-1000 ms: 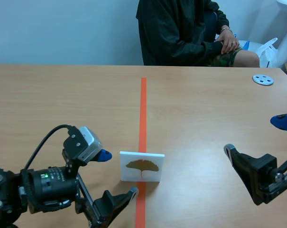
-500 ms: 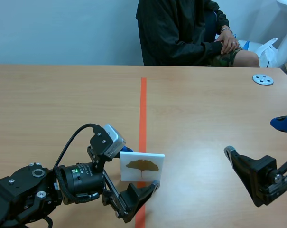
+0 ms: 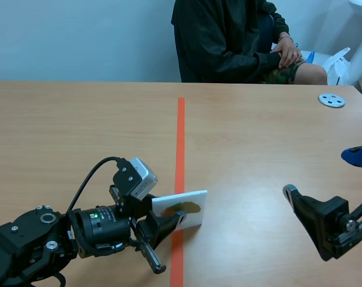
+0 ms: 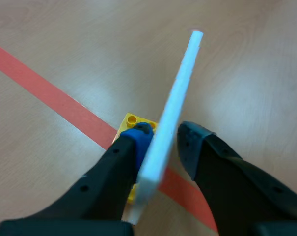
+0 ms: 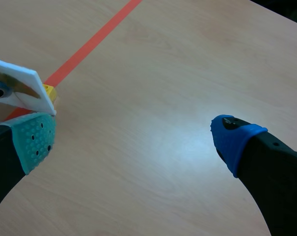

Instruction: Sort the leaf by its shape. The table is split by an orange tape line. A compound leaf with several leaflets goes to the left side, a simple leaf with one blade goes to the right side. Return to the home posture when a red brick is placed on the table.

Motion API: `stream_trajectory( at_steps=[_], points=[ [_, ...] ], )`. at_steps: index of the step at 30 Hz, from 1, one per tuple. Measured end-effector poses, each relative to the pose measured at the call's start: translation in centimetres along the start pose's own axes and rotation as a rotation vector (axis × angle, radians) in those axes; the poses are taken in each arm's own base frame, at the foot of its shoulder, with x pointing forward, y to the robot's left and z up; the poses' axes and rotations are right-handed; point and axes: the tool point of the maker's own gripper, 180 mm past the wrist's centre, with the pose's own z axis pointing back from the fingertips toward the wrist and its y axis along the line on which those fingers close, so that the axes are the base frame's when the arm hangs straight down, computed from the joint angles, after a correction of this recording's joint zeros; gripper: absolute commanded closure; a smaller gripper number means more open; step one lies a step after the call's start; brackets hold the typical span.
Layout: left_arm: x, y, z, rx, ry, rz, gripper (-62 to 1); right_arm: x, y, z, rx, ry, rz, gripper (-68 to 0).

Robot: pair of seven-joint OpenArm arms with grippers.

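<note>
left hand [image 4: 163, 132] clamped low on the edge of the tilted white leaf card [image 4: 180, 83] over the orange tape line [image 3: 181, 131], right hand [image 5: 133, 140] wide open and empty; such a narrow hold risks the card pivoting or slipping on its way rightward

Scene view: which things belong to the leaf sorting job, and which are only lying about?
For the job: leaf card, held in the left gripper; yellow brick under it; orange tape line.
Lying about: grey disc, far right; person seated opposite.
</note>
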Motion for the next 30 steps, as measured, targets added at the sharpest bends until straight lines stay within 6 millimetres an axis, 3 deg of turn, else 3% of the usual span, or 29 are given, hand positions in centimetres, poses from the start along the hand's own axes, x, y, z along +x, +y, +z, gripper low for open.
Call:
stream_trajectory(
  at_steps=[3, 9, 12, 15, 19, 22, 25, 30],
  points=[
    [0.0, 0.0, 0.0, 0.0, -0.002, 0.0, -2.8, 0.0, 0.0, 0.0, 0.0, 0.0, 0.0, -67.9],
    [0.7, 0.4, 0.1, 0.014, -0.017, 0.029, -2.7, 0.0, 0.0, 0.0, 0.0, 0.0, 0.0, -67.9],
    [2.7, 1.5, 0.3, 0.049, -0.05, 0.072, -2.7, 0.0, 0.0, 0.0, 0.0, 0.0, 0.0, -67.9],
    [6.3, 3.2, 1.0, 0.088, -0.116, 0.059, -2.7, 0.0, 0.0, 0.0, 0.0, 0.0, 0.0, -67.9],
    [10.5, 7.1, 3.5, 0.205, -0.19, -0.01, -2.7, 0.0, 0.0, 0.0, 0.0, 0.0, 0.0, -67.9],
    [12.2, 12.4, 7.0, 0.408, -0.237, -0.012, -2.7, 0.0, 0.0, 0.0, 0.0, 0.0, 0.0, -67.9],
    [12.7, 17.1, 11.4, 0.591, -0.253, -0.013, -2.8, 0.0, 0.0, 0.0, 0.0, 0.002, 0.0, -67.9],
    [11.2, 20.7, 15.4, 0.725, -0.193, -0.033, -2.8, -0.1, 0.0, 0.0, 0.0, 0.007, 0.0, -67.9]
  ],
)
